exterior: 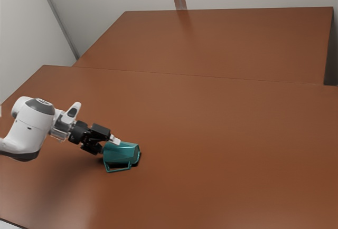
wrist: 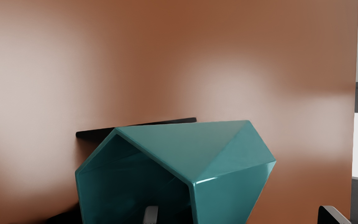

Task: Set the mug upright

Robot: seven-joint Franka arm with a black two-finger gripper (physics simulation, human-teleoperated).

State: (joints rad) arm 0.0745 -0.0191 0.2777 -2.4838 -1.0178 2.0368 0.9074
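The exterior view shows the glossy teal, faceted mug (exterior: 122, 153) lying on its side on the reddish-brown, smooth-topped table (exterior: 211, 150), its mouth toward the white, jointed robot arm (exterior: 33, 126) and its base toward the exterior view's right. The thin, angular teal handle (exterior: 119, 170) juts from the mug's side, low by the tabletop. The black two-finger gripper (exterior: 109, 143) is right at the mouth end. In the wrist view its fingers stand wide apart, one tip against the mug's dark opening, the other outside, beyond the faceted wall and clear of it.
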